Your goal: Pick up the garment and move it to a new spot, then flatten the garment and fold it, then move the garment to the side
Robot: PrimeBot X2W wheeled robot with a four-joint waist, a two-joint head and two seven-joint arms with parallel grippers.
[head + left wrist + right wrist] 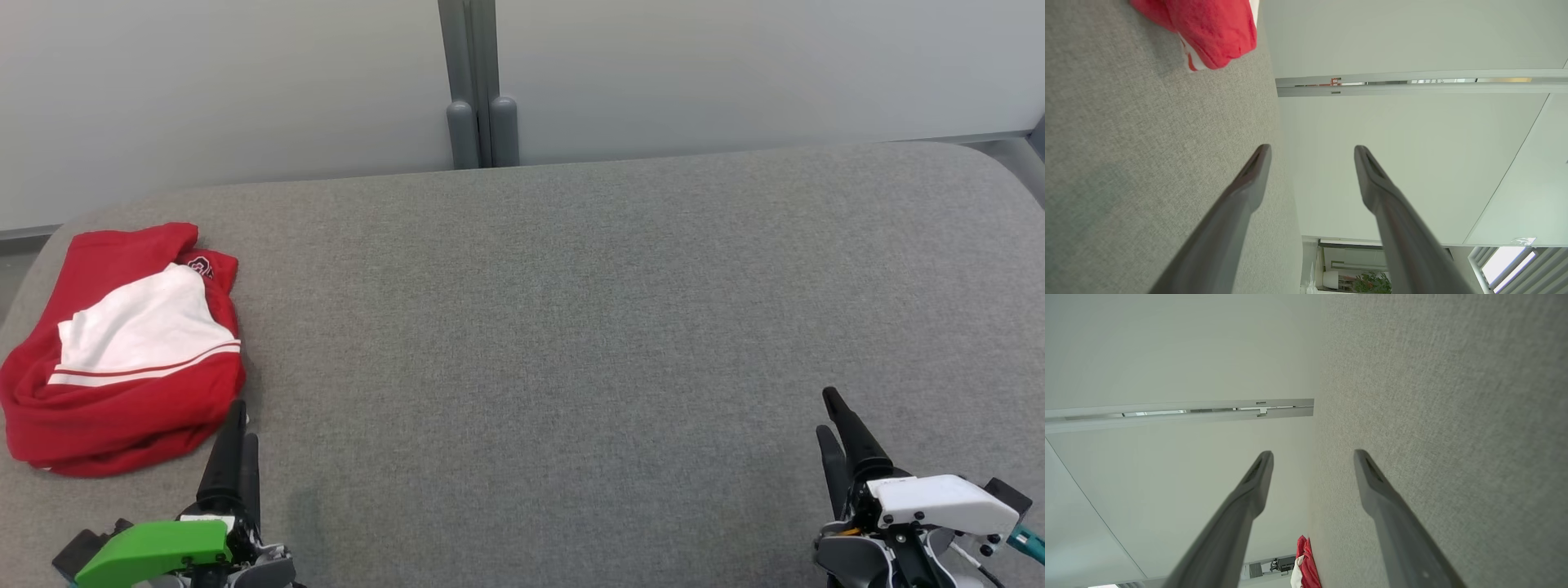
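The soft red-and-white garment (122, 351) lies loosely folded on the grey woven tabletop's (571, 327) rounded left end. The left pincer (243, 420), just beside it, and the right pincer (826, 412) both gape wide, empty.

Cut off by top edge in left wrist view: red-and-white garment (1208, 32), one rounded fold showing. Cut off by bottom edge in right wrist view: same garment, tiny, shape unreadable. In head view, under-layers hidden beneath top folds; crest (200, 265) near collar too small to read. Cropped at bottom edge there: bodies of left gripper (243, 420) and right gripper (827, 414). Cropped left, right, bottom: grey upholstered surface (571, 327). Blurred toward bottom edge in wrist views: lower lengths of fingers (1216, 245). Too small to read: red label (1335, 81) on wall rail (1412, 90). Half cropped: potted plant (1372, 283).
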